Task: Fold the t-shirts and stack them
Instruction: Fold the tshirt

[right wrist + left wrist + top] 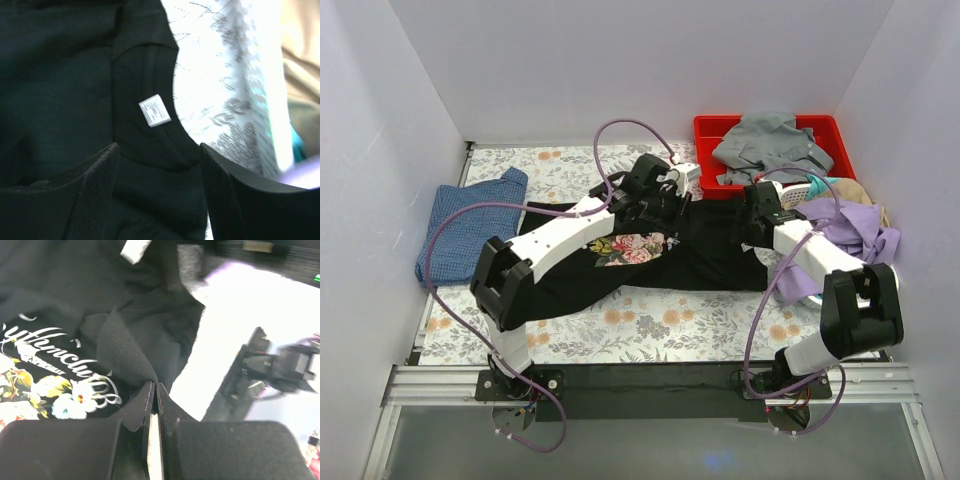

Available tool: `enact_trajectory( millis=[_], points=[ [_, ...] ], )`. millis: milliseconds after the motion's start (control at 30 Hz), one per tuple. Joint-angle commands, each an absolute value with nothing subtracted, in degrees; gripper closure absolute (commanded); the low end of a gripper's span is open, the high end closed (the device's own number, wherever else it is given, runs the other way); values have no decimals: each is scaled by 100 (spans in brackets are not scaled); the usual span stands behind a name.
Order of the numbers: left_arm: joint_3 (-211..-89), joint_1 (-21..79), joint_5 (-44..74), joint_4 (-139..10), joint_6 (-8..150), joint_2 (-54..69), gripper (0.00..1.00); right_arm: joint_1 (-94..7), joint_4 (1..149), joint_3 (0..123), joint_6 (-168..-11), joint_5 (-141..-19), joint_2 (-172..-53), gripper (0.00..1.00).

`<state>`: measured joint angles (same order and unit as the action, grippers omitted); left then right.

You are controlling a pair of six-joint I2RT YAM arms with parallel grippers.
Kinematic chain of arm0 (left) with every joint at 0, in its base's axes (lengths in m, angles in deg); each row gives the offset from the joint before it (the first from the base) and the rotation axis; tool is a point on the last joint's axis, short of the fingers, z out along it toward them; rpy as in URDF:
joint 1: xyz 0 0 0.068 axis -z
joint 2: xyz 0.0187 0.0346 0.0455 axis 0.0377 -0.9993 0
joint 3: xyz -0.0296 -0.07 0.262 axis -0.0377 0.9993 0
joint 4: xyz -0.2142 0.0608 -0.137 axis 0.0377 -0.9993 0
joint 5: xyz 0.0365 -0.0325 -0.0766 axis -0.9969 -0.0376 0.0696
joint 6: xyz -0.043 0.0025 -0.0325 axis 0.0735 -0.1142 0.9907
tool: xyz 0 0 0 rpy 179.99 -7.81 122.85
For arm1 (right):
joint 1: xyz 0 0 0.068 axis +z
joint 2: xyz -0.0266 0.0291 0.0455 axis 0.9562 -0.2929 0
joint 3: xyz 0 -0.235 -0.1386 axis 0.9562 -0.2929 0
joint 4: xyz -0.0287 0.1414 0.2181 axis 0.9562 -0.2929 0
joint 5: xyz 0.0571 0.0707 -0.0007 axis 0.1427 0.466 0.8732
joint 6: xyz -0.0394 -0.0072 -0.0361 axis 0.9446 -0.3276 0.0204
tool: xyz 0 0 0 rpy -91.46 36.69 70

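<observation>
Left hand (663,203) (155,385): the fingers are pressed together, with no gap showing at the tips. A raised fold of the black t-shirt (710,255) (75,290) is pinched between them. In the left wrist view, the rose print (30,385) and the pale script lettering (60,340) lie to the left of the fingertips. Flat black cloth extends ahead of them.

Right hand (756,215) (160,150): the fingers stand wide apart and hold nothing. They are positioned over the neck area of the black t-shirt. The collar (150,55) and its white label (155,110) show in the gap ahead of the fingertips. Whether the fingertips touch the cloth cannot be determined. The floral-patterned tabletop (650,325) (225,75) shows beyond the collar edge, ahead and to the right.

Black t-shirt: spread across the middle of the tabletop beneath both hands, with the rose print (630,248) just on the near side of the left hand.

Blue t-shirt (470,225): lies folded well to the left of the left hand, at the tabletop edge.

Other items: a red bin (705,130) holding a grey garment (770,145) sits beyond the right hand. A lilac garment (850,225) lies just to its right.
</observation>
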<state>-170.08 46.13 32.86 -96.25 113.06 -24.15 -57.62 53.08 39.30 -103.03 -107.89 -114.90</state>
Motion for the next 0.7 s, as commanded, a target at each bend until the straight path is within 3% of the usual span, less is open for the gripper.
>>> enact_trajectory(
  millis=[0, 400, 667],
  points=[
    [-16865, 4611, 3633, -9902, 11138, -1826, 100, -5803, 5633, 4517, -10153, -10474, -11900, 30],
    [-16372, 4620, 3589, -9780, 11261, -1552, 100, -5750, 5757, 5994, -9889, -8997, -13579, 35],
    [-16258, 4620, 3239, -9771, 11331, -1807, 100, -5697, 5713, 5127, -9739, -9006, -12809, 37]
  ],
)
